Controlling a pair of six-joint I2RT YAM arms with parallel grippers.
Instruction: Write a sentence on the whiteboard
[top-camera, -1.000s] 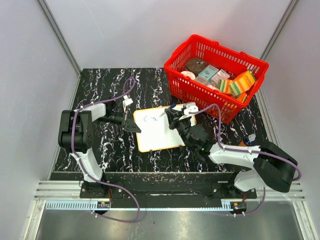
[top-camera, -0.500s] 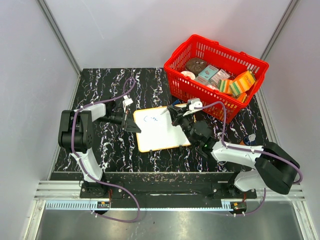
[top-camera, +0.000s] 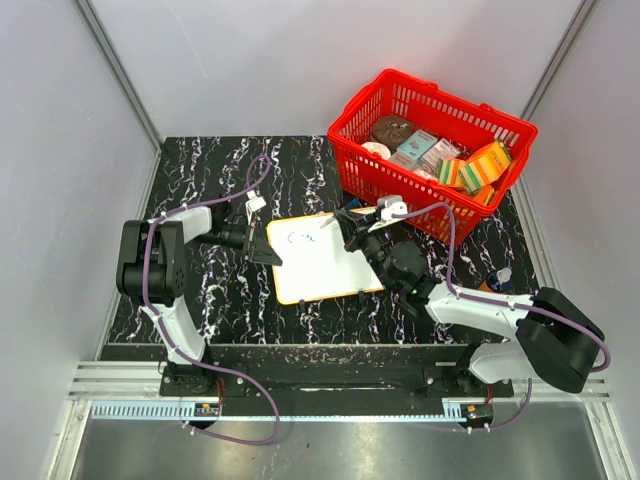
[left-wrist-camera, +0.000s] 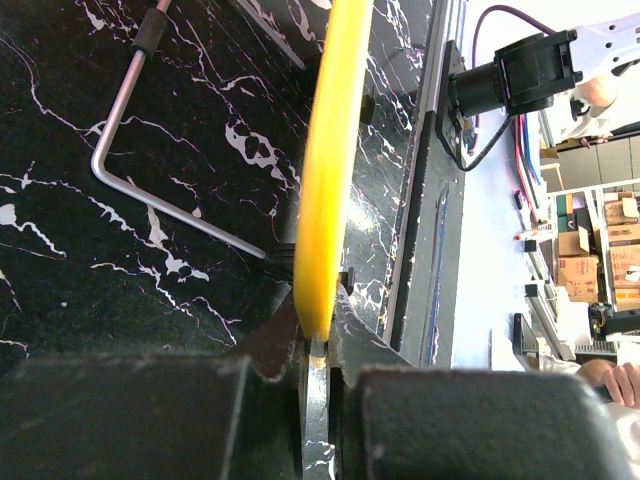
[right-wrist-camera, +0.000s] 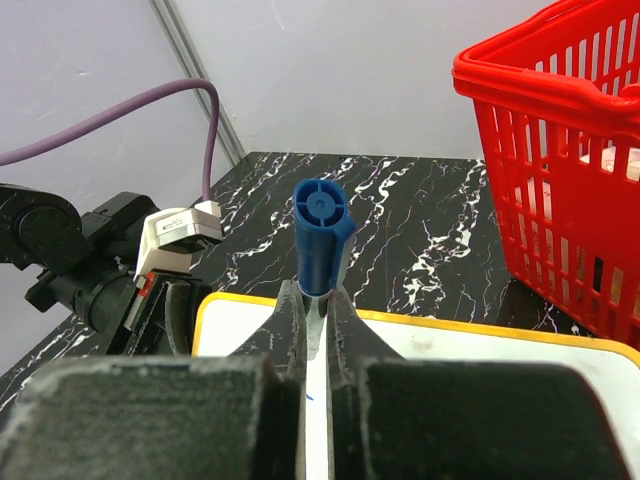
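Observation:
The whiteboard (top-camera: 322, 268), white with a yellow rim, stands tilted at the table's middle. A short blue scribble of the sentence (top-camera: 298, 238) sits near its far left corner, too small to read. My left gripper (top-camera: 271, 255) is shut on the board's left edge; in the left wrist view the yellow rim (left-wrist-camera: 326, 170) is pinched between the jaws of this gripper (left-wrist-camera: 318, 338). My right gripper (top-camera: 352, 228) hovers at the board's far edge, shut on a blue marker (right-wrist-camera: 320, 235). The marker stands between the fingers of that gripper (right-wrist-camera: 317, 312) above the whiteboard (right-wrist-camera: 470, 355).
A red basket (top-camera: 370, 102) full of packets stands at the back right, close behind my right gripper; its wall (right-wrist-camera: 560, 150) fills the right of the right wrist view. A bent metal rod (left-wrist-camera: 150, 195) on the black marble table props up the board from behind. An orange and blue object (top-camera: 497, 279) stands near the right arm.
My right arm has shifted slightly to the right with the marker, still over the board's far edge. The left arm and the board have not moved.

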